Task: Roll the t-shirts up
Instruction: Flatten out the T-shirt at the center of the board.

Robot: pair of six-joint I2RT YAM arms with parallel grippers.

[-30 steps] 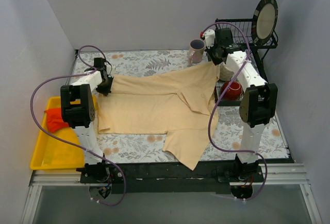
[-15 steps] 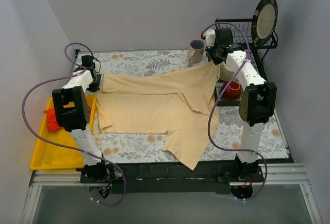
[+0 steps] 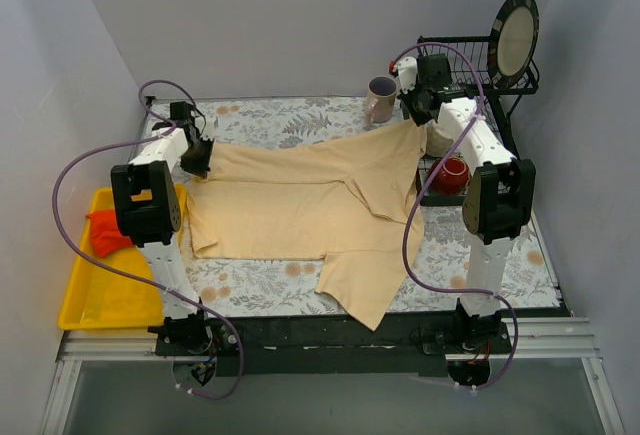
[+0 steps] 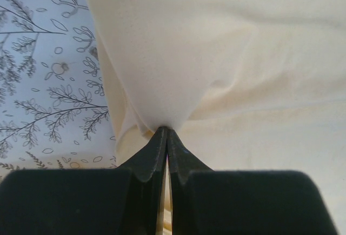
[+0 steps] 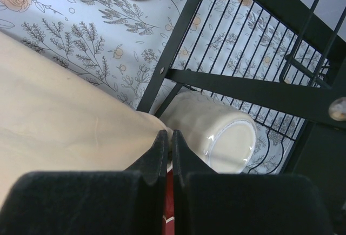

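Cream t-shirt (image 3: 310, 200) lies spread across the table (image 3: 280, 120). My left gripper (image 4: 166, 133) pinches its far-left corner; right gripper (image 5: 170, 135) pinches the far-right corner beside the wire rack (image 5: 227, 78).

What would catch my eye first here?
A big cream t-shirt lies spread over the flowered table, its far corners pinched by the left pincer and the right pincer. A red-orange cloth sits in the yellow tray at the left edge, and a round plate stands upright in the black rack at the far right.

cream t-shirt (image 3: 310, 195) spread flat, red-orange garment (image 3: 108, 231) crumpled
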